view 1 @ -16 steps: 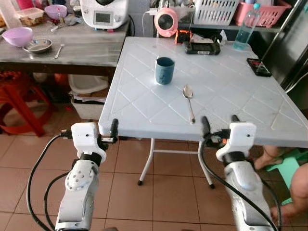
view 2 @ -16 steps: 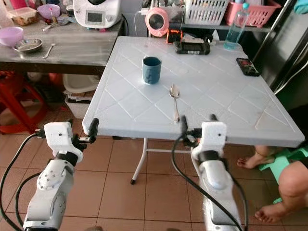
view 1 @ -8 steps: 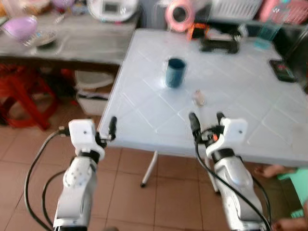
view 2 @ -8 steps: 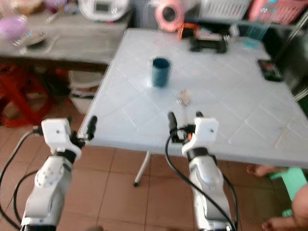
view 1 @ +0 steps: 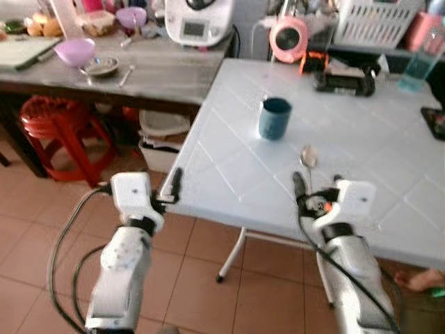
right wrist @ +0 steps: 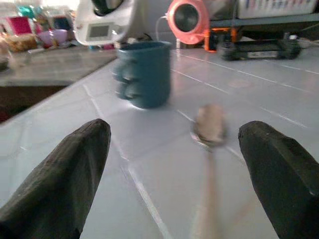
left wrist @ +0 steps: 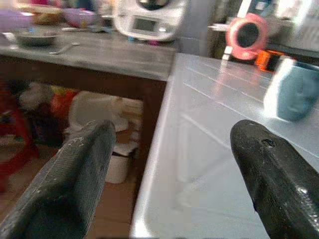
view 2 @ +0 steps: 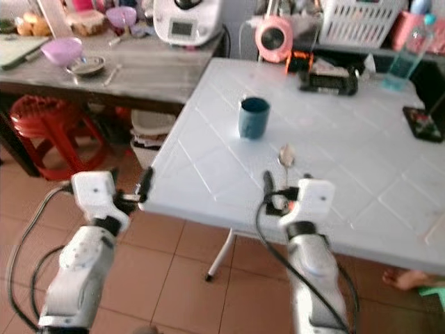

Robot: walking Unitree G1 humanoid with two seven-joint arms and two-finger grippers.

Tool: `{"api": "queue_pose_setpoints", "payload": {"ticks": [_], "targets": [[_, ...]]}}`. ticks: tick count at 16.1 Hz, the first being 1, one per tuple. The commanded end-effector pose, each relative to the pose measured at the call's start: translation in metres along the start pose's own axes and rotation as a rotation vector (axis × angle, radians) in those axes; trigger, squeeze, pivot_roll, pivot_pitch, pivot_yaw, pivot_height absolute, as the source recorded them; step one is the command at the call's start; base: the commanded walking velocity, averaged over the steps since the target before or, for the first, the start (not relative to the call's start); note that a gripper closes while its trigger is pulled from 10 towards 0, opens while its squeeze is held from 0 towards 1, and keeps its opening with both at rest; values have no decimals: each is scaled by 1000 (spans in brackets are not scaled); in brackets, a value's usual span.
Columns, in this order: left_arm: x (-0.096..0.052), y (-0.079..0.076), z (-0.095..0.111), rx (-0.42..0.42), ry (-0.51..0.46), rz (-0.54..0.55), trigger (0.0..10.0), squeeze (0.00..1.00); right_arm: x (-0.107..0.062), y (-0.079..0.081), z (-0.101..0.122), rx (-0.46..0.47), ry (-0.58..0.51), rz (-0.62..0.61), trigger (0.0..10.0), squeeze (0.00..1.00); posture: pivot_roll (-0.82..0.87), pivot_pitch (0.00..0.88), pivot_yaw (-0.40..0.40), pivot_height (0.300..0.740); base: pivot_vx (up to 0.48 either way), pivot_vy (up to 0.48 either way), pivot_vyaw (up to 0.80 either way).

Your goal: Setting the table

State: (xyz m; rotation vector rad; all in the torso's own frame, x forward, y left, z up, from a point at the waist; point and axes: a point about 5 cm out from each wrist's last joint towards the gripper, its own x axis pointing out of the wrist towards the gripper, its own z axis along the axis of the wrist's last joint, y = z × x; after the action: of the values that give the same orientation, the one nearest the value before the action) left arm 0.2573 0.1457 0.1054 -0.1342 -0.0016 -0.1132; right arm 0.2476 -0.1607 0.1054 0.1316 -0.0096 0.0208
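A dark blue cup (view 1: 275,118) stands upright on the white folding table (view 1: 389,146). A metal spoon (view 1: 308,157) lies just nearer than the cup, its handle pointing toward me. My right gripper (view 1: 318,183) hovers open at the table's front edge, right behind the spoon's handle. In the right wrist view the spoon (right wrist: 209,125) lies between the spread fingers with the cup (right wrist: 144,72) beyond it. My left gripper (view 1: 139,184) is open at the table's near left corner. The left wrist view shows the table edge between its fingers (left wrist: 79,164) and the cup (left wrist: 294,97) far off.
A grey counter (view 1: 160,76) stands at the left, carrying a purple bowl (view 1: 74,50), a metal bowl (view 1: 101,66) and a white appliance (view 1: 198,21). A red stool (view 1: 59,125) sits under it. At the table's far side are a pink fan (view 1: 288,38), a black device (view 1: 343,80), a bottle (view 1: 423,59) and a phone (view 1: 438,120).
The whole picture has swung left, bringing more of the counter and red stool into view. The right gripper now sits directly behind the spoon's handle instead of to its right. Both grippers remain open.
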Motion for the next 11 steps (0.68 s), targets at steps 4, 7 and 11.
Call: {"api": "queue_pose_setpoints", "payload": {"ticks": [4, 7, 11], "targets": [[0, -1, 0, -9, 2, 6, 10000, 0, 4, 5, -4, -9, 2, 23, 10000, 0, 6, 0, -10, 740, 288, 0, 0], [0, -1, 0, -15, -1, -2, 10000, 0, 4, 4, -4, -4, -1, 13, 10000, 0, 1, 0, -4, 740, 370, 0, 0], [1, -2, 0, -11, 2, -20, 10000, 0, 3, 1, -7, 10, 18, -19, 10000, 0, 1, 0, 0, 740, 244, 0, -200]]}}
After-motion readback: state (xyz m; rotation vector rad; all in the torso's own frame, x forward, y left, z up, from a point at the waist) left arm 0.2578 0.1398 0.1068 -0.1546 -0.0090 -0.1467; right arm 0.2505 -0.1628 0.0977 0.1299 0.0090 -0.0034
